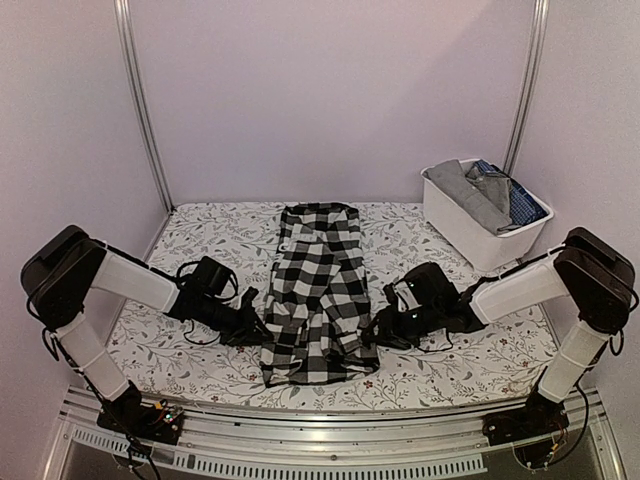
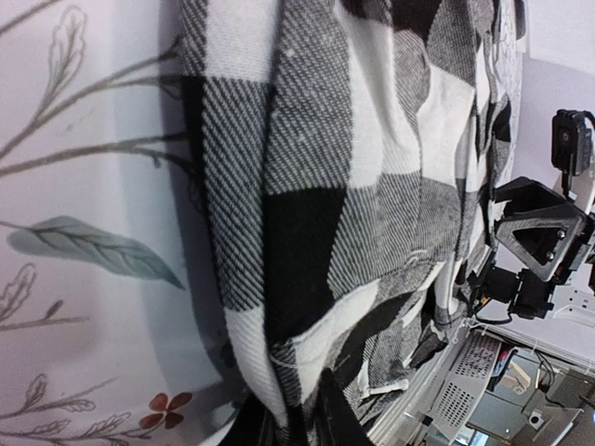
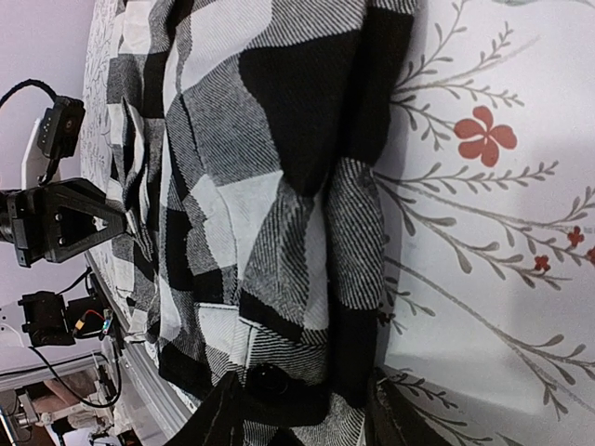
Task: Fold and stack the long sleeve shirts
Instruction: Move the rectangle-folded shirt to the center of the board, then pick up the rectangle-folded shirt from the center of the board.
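Your left claw (image 2: 290,429) is nipped tight on the left edge of the checked shirt (image 1: 318,290), and the soft woven twill bunches into creases at the pinch. Your right claw (image 3: 302,416) stands partly spread, set on either side of the thick, folded right hem. The shirt lies as a long, narrow black-and-white strip down the middle of the smooth floral table cover (image 1: 430,370).

Robot lab booth, plain walls (image 1: 330,90), aluminium frame posts (image 1: 143,110), floral-covered table (image 1: 215,225)

Checked shirt (image 3: 270,186) between right claw (image 3: 302,418) fingers
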`<state>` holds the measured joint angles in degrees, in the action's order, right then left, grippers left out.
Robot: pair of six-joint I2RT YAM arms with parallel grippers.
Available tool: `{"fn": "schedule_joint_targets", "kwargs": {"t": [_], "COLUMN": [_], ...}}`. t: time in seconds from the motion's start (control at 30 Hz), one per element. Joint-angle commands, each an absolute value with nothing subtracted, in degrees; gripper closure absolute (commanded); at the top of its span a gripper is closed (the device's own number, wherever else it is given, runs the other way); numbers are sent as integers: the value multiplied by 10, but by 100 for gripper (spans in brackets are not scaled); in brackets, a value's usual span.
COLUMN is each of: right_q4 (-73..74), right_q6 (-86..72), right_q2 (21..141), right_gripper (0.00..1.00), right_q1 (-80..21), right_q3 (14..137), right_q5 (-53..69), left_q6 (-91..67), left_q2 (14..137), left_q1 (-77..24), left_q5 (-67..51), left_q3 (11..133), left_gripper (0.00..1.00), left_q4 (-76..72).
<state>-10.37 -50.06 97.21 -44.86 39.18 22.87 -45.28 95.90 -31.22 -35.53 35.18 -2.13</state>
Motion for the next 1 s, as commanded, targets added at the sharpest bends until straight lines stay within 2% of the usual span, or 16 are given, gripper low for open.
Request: {"fn": "schedule_joint_targets", "kwargs": {"t": [0.0,0.23,0.37,0.53,0.8,0.97], "right_q4": [-91,-79,-69,-52,-28,-9], "right_q6": [-498,-497,-496,-494,-515,-517], "right_q2": [988,1004,999,984,921,880], "right_gripper": [58,72,84,99,100,100], "right_q1": [-452,-463,-465,-479,-504,-506], "right_q3": [404,415,415,417,391,410], "right_q5": [227,228,226,220,208,193], "left_q6": [-454,-453,-454,-458,-477,-476], "left_q2": [975,967,956,929,827,784], "left_q1": [-321,-322,-326,-341,-353,-353], "left_q5": [-340,-347,-352,-352,-346,-343], "left_q3": [333,332,331,321,277,301], "left_gripper": [88,93,99,100,100,100], "left_q4": [13,9,10,23,59,95]}}
